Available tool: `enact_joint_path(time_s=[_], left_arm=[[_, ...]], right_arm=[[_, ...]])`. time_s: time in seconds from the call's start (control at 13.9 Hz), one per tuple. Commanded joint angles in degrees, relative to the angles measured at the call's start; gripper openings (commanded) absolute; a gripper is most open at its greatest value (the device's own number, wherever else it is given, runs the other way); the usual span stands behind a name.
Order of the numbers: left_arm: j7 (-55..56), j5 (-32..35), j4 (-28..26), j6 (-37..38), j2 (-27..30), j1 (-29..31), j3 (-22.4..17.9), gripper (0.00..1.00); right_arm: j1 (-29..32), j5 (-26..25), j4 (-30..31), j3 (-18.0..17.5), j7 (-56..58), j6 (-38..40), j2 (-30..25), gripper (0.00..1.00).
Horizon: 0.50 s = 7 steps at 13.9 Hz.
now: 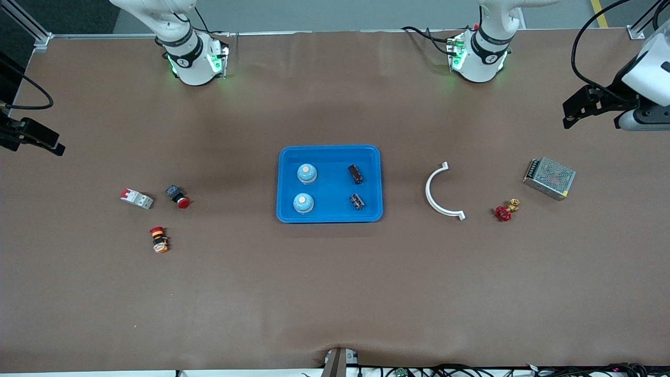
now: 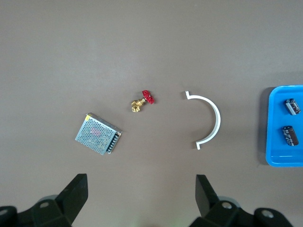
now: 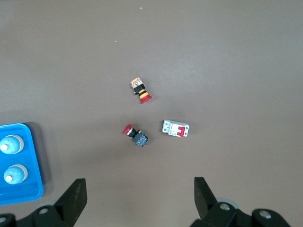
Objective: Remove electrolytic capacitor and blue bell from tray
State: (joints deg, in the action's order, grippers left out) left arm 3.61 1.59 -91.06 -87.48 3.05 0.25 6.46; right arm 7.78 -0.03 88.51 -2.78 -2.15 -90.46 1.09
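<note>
A blue tray [image 1: 330,152] sits at the middle of the table. In it stand two pale blue bells [image 1: 307,174] [image 1: 303,203] toward the right arm's end, and two dark capacitors [image 1: 356,174] [image 1: 357,201] lie toward the left arm's end. My left gripper [image 2: 142,189] hangs open and holds nothing, high over the table at the left arm's end, with the capacitors [image 2: 292,106] at the edge of its view. My right gripper [image 3: 140,191] is also open and holds nothing, high over the right arm's end, and the bells [image 3: 10,144] show at its view's edge.
Toward the left arm's end lie a white curved bracket [image 1: 438,191], a red-handled brass valve [image 1: 505,210] and a metal mesh power supply [image 1: 549,178]. Toward the right arm's end lie a white and red breaker [image 1: 137,198] and two red push-buttons [image 1: 178,196] [image 1: 158,240].
</note>
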Motion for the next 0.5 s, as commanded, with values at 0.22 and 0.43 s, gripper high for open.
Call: enact_joint_path(time_s=[0.22,0.43], left_arm=[[4.81,-5.72,-5.86,-4.00,-1.91,-0.51,2.31,1.00],[17.35,-5.99,-10.61,-9.88,-2.52,-0.51,7.93,1.00]], right_arm=[[0.48,0.29,7.18,-1.00,-8.54,-4.27,-1.61,1.00],[0.39,0.30,13.33,-1.09,-9.28,-10.06,-1.88,1.00]])
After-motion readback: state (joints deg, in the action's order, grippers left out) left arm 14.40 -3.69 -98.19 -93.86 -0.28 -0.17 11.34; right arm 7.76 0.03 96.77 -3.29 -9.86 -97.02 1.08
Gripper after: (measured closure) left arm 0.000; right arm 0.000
